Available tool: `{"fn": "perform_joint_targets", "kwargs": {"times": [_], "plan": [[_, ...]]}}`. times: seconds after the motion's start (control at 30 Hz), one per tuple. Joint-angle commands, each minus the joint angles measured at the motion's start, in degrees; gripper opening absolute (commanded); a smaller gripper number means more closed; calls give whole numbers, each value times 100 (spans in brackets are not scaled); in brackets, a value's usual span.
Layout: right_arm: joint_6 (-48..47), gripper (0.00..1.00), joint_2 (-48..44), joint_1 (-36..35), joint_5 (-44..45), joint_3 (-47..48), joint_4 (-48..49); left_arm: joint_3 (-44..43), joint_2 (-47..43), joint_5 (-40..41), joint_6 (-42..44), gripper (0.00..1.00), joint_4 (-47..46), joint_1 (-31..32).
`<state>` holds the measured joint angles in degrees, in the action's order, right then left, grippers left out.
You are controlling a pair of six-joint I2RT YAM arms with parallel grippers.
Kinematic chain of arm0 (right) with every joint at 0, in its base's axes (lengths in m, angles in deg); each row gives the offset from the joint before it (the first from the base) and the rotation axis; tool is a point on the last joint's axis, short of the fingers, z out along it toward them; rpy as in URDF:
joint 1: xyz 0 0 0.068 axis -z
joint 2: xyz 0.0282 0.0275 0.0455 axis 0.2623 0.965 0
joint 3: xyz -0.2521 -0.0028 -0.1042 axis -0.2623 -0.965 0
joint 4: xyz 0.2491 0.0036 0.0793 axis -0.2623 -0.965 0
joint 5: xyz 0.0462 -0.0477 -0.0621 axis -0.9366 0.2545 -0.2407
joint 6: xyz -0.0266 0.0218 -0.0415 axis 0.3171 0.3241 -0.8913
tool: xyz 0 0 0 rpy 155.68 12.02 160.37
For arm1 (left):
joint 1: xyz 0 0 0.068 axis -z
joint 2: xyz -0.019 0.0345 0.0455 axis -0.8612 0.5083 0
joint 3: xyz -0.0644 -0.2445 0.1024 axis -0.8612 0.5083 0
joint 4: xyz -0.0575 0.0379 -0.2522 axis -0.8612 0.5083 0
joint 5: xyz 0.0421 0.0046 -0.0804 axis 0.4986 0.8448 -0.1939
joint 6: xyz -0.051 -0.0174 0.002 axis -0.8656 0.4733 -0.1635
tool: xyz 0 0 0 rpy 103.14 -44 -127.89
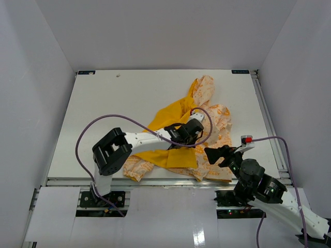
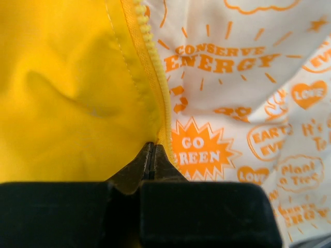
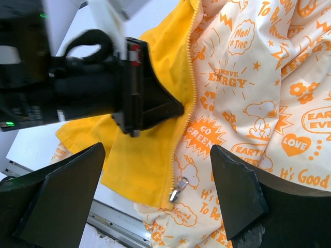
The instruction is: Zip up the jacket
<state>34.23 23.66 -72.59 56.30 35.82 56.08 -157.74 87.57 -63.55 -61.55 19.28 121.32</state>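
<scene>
Overhead looking down, wrist views close, seemingly sharing jacket [image 3: 248, 93]

Matt cloth jacket [image 3: 258, 103], smooth yellow lining [image 2: 62, 93], shiny metal zipper pull [image 3: 179, 187], matt black plastic left end effector [image 2: 153, 150]

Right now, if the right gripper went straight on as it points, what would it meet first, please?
Probably the left gripper, above the jacket's yellow zipper edge; depth is unclear.

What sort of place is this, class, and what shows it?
Probably a robotics lab test cell: a white table boxed in by plain walls, a left arm and right arm bolted at its near edge, one jacket laid out.
</scene>
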Motion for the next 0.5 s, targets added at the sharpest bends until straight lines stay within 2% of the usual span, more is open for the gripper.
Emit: {"fn": "perform_joint_targets", "kwargs": {"times": [0.0, 0.27, 0.47], "plan": [[105, 89, -452, -9, -1, 10, 181, 471, -1003, -336, 60, 0, -556, -91], [130, 90, -40, -1, -55, -288, 654, 1510, -2169, -551, -44, 0, -931, -500], [-130, 88, 999, -1, -615, -641, 1953, 2562, -3072, -1024, -110, 0, -1356, -934]]}}
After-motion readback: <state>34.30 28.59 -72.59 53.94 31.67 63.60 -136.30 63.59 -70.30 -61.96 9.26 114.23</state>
